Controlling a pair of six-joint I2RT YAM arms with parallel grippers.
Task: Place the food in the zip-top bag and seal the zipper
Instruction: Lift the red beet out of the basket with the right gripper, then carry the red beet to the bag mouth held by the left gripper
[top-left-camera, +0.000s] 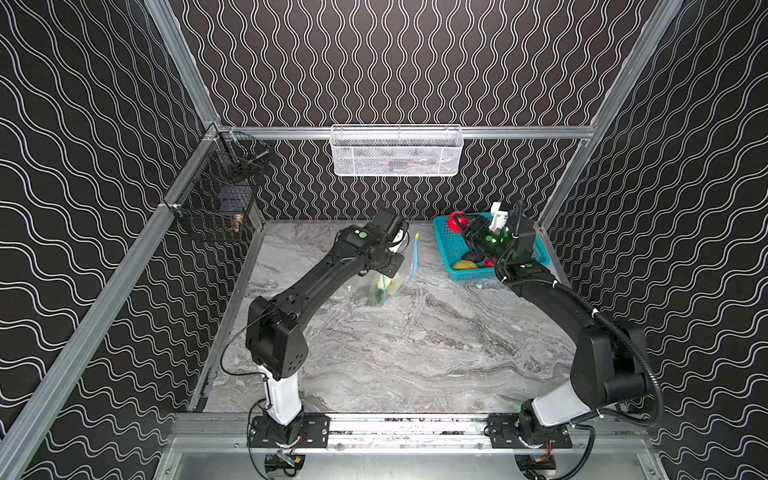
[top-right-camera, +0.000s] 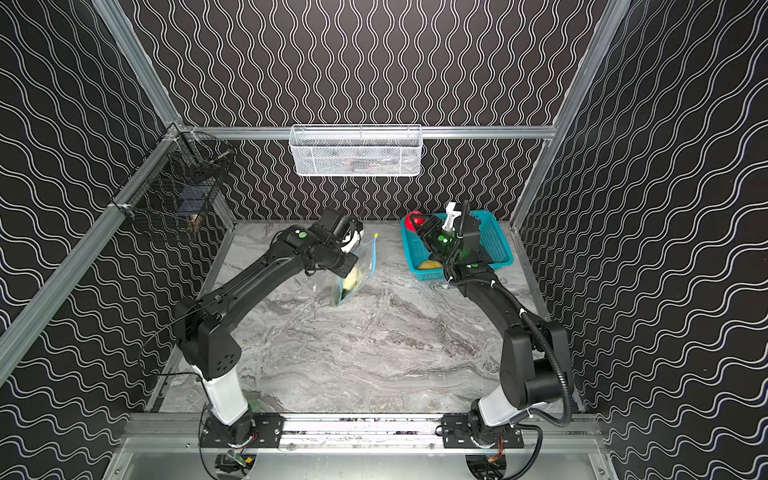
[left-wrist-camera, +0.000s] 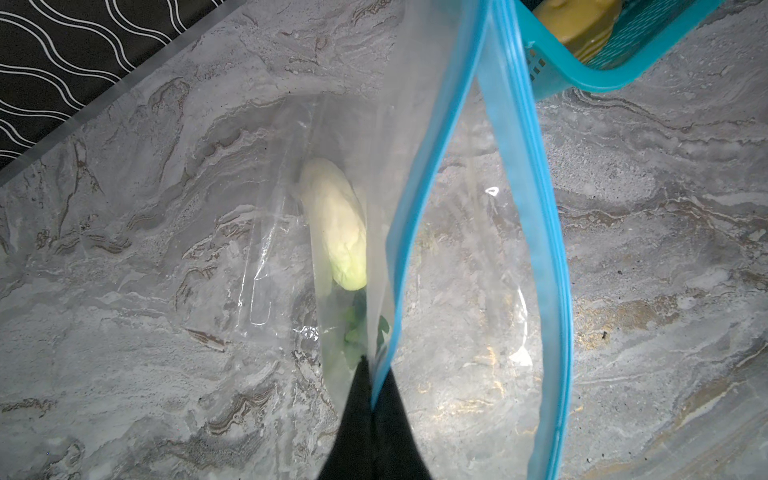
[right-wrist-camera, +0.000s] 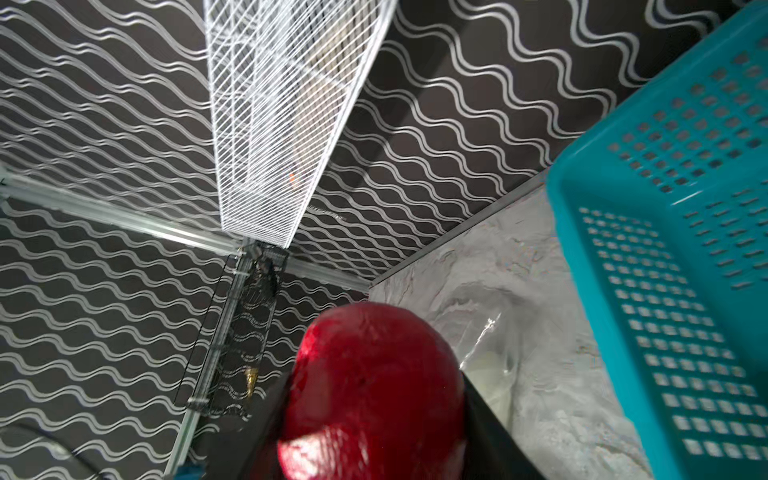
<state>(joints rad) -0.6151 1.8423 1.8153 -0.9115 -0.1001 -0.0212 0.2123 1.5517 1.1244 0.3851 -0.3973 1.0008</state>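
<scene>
Two robot arms work over a grey marbled desk (top-left-camera: 415, 353). The left end effector (left-wrist-camera: 370, 399) is closed on one lip of the zip-top bag (left-wrist-camera: 457, 291), pinching the clear film at its mouth so that the bag hangs from it, lower end apparently reaching the desk. The zipper (left-wrist-camera: 528, 208), a light-blue strip, gapes in a narrow lens shape, with its yellow slider tab (top-left-camera: 417, 235) at the raised far end. A white oblong food piece (left-wrist-camera: 336, 220) with green leaves already lies inside.

The right end effector (top-left-camera: 461, 224) grips a red round fruit (right-wrist-camera: 374, 386) between its jaws, raised above the far corner of the teal basket (top-left-camera: 469, 275), well apart from the bag. A yellow potato-like piece (top-left-camera: 464, 264) and a dark piece (top-left-camera: 471, 255) remain in the basket.

Likely risks: only one lip is held, so the free lip may sag and narrow the opening. The fruit looks wide against that gap, so it could strike the blue strip and roll away across the desk. Being smooth and round, it could also slip from the jaws during the carry. A drop from height might tug the thin film out of the left pinch and collapse the bag.
</scene>
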